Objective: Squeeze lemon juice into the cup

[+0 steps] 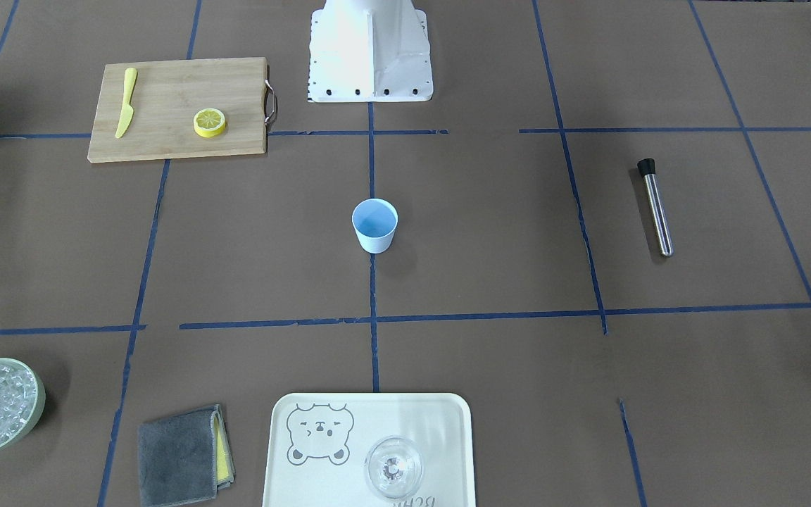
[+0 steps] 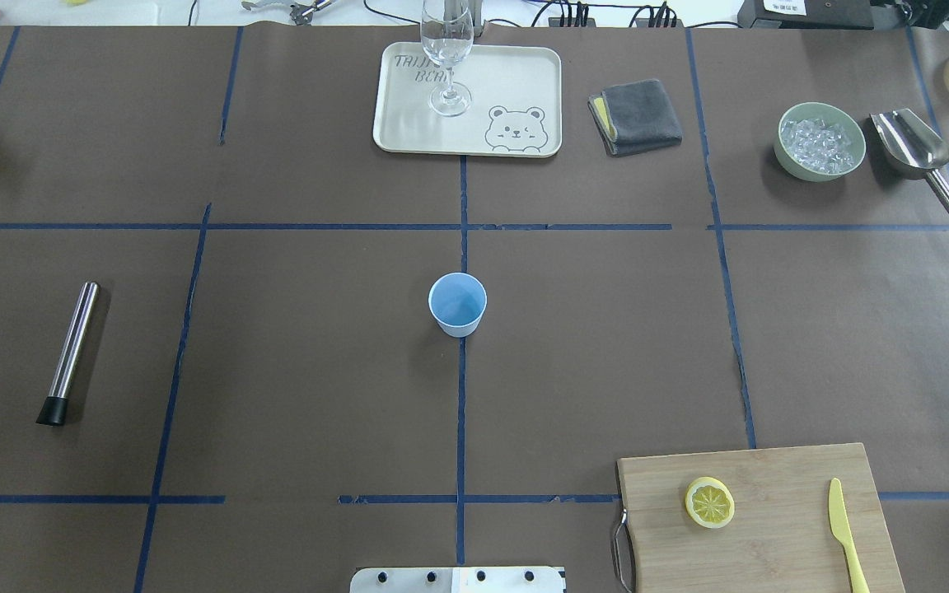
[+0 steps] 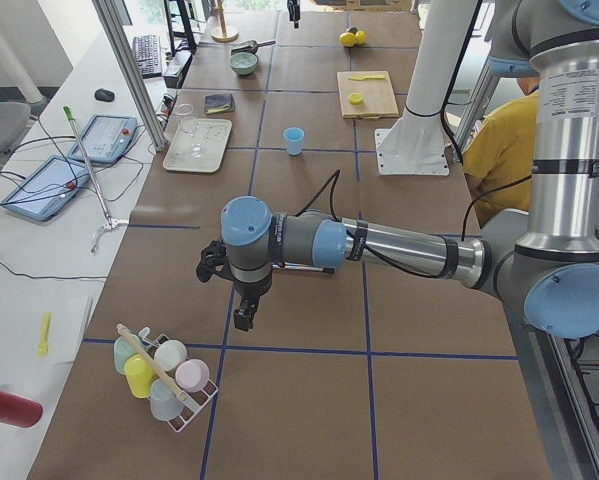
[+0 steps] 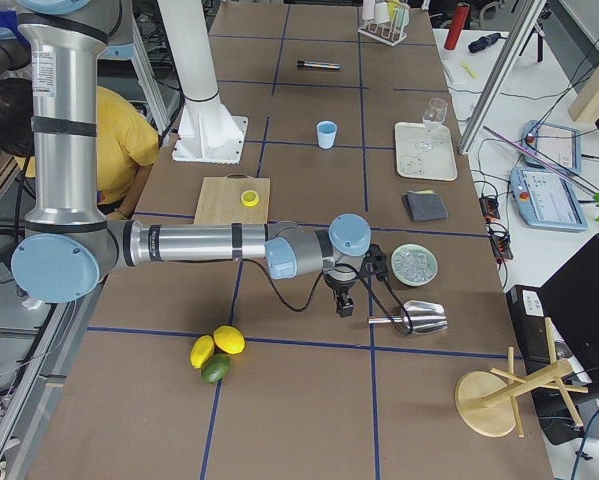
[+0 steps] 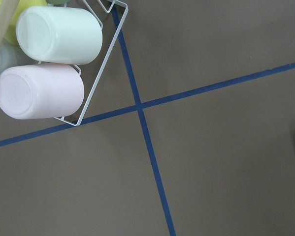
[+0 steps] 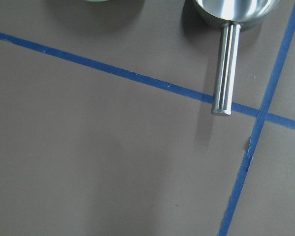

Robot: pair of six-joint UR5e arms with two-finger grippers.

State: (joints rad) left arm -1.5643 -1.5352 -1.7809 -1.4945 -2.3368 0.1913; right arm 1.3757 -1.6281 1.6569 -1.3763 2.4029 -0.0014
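Observation:
The lemon slice (image 2: 708, 501) lies flat on a wooden cutting board (image 2: 771, 469) at the robot's near right, next to a yellow knife (image 2: 847, 535); it also shows in the front view (image 1: 210, 122). The pale blue cup (image 2: 457, 304) stands upright at the table's centre on the blue tape line, also in the front view (image 1: 374, 225). Neither gripper shows in the overhead or front view. The left gripper (image 3: 241, 318) hangs over the table's far left end by a cup rack. The right gripper (image 4: 345, 308) hangs over the far right end by a steel scoop. I cannot tell whether either is open or shut.
A cream tray (image 2: 524, 82) with a clear glass (image 2: 446, 49), a grey cloth (image 2: 636, 116), a green bowl of ice (image 2: 820, 141) and a steel scoop (image 2: 911, 148) line the far side. A steel muddler (image 2: 71, 352) lies at left. A cup rack (image 5: 49, 64) shows below the left wrist.

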